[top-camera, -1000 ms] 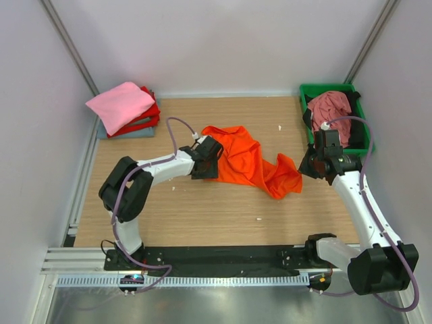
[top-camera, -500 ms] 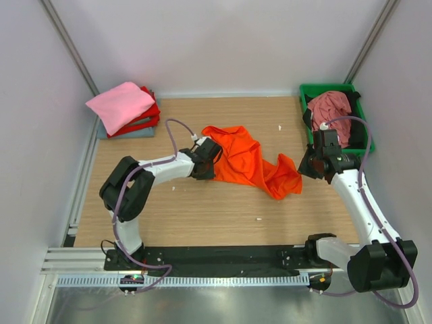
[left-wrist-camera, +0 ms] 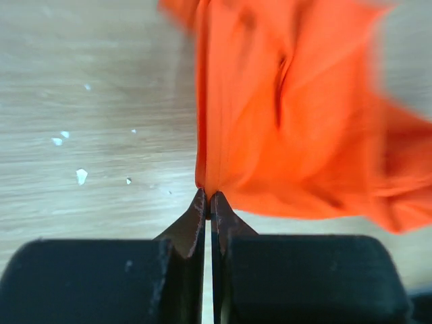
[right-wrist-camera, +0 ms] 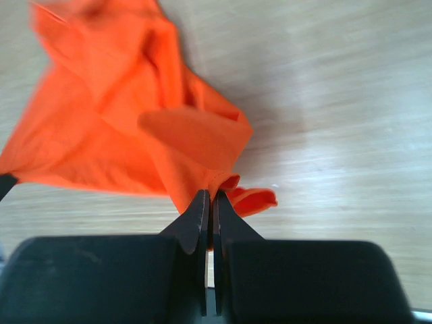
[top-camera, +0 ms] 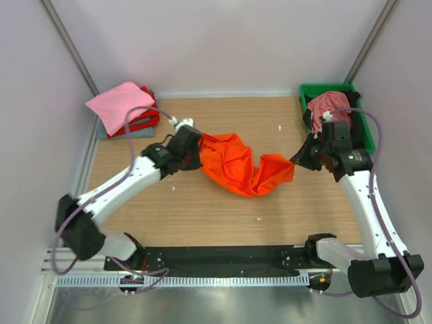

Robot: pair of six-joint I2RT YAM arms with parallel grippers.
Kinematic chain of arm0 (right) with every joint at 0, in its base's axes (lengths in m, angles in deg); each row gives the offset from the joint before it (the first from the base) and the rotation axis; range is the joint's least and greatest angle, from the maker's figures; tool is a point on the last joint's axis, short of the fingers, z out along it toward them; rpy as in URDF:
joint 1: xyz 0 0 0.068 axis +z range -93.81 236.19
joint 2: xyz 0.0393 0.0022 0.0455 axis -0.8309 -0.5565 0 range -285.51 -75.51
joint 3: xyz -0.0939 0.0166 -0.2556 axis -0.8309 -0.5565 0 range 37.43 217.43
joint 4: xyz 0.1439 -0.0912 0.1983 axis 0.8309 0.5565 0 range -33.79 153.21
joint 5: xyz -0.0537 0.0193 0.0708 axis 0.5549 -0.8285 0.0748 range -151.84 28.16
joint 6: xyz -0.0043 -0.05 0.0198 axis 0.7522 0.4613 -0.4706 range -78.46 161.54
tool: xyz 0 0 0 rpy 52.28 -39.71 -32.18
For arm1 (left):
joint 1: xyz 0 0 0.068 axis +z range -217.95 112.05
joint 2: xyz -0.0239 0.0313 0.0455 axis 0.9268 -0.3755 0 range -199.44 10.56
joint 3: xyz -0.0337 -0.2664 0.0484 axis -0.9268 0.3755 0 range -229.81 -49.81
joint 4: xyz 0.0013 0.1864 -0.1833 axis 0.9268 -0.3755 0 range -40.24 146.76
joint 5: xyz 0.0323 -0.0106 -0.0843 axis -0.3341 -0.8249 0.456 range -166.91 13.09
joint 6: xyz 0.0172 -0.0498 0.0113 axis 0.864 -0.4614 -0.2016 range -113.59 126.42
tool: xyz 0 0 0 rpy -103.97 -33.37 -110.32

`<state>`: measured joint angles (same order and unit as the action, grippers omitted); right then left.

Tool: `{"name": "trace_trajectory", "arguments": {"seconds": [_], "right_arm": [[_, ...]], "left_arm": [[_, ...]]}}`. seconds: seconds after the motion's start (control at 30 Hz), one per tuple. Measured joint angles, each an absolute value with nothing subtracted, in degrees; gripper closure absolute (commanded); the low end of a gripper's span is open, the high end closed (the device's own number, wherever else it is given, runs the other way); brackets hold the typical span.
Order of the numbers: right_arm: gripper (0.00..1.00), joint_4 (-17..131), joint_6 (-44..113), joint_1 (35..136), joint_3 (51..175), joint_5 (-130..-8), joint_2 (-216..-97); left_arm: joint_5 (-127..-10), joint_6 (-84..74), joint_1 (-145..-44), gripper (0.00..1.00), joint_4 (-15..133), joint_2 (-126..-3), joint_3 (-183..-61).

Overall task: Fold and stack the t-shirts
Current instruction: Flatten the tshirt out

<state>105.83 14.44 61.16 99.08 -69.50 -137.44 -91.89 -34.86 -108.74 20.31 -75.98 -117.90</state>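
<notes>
No readable text, labels, brands, numbers or signs in any view.

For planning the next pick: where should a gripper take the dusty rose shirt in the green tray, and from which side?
Probably a raised fold on top of the dusty rose shirt, from straight above: it lies crumpled in a heap inside the green tray, whose walls would block a sideways approach. First the left gripper and right gripper, shut on the orange t-shirt, must be free.
</notes>
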Motion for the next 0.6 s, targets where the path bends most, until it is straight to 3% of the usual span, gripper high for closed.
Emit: {"name": "trace_trajectory", "arguments": {"seconds": [0.23, 0.6], "right_arm": [[0.99, 113.37, 12.76, 61.16, 121.5, -72.52, -132.66], [0.99, 125.7, 7.23, 61.16, 150.97, -67.95, -124.29]], "left_arm": [[-94.49, -33.68, -108.83, 1.0, 8.84, -49.79, -133.07], [-91.69, -31.61, -108.83, 1.0, -3.95, -37.03, -153.31]]}}
